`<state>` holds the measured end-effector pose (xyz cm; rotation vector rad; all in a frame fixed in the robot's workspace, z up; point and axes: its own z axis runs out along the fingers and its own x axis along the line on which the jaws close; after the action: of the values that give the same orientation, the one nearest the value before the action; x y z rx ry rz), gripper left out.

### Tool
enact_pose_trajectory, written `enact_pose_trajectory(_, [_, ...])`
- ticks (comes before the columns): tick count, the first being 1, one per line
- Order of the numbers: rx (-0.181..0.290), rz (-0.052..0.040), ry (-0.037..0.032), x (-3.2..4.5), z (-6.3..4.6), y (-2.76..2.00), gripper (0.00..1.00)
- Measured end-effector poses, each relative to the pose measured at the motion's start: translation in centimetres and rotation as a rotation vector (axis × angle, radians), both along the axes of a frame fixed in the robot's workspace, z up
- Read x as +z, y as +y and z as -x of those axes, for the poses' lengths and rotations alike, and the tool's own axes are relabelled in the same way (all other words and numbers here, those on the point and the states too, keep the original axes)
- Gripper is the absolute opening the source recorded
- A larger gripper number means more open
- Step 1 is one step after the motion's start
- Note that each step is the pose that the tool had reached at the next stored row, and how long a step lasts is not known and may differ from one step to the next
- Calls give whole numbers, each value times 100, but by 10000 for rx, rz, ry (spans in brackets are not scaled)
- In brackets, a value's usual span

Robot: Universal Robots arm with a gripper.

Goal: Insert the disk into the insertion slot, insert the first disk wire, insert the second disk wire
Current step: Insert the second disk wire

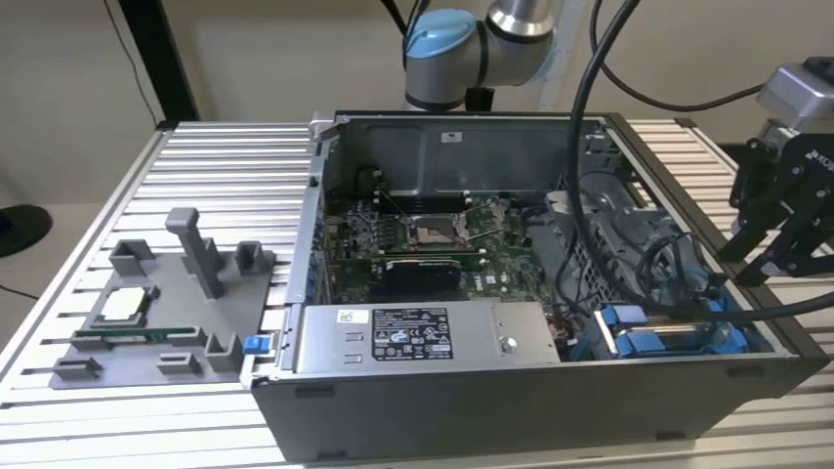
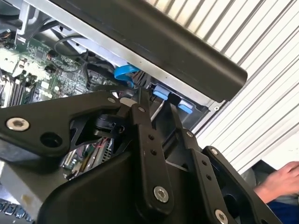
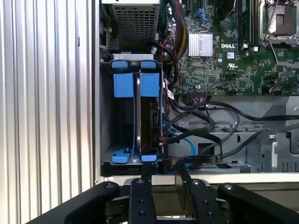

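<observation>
White printed label (image 1: 408,335) on power-supply box (image 1: 326,349): print too small to read. Small white logo (image 3: 228,45) on motherboard (image 3: 219,70).

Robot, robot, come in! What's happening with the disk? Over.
Gripper open, empty, above the case edge. Disk sitting in the insertion slot. Black cables bunched beside it, nothing blocking the gripper.

A ribbed aluminium table (image 3: 46,112) is stretching away beside the fingers (image 3: 141,200), its slats catching soft, even light. In the exterior view, a plain beige wall (image 1: 287,49) is closing off the room well behind the fingers, a black upright post (image 1: 163,59) is standing before it, and pale floor (image 1: 26,274) is showing past the table's edge farthest from the fingers.
</observation>
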<state>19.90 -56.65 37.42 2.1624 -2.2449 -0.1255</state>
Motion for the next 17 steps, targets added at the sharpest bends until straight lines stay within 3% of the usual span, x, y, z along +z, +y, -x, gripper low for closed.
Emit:
enact_pose_trajectory(3, [-58,0,132,-30,-1,1,100])
enact_pose_trajectory(7, [-104,0,222,-79,-6,0,100])
enact_pose_trajectory(17, [-106,-9,238,-108,-7,1,100])
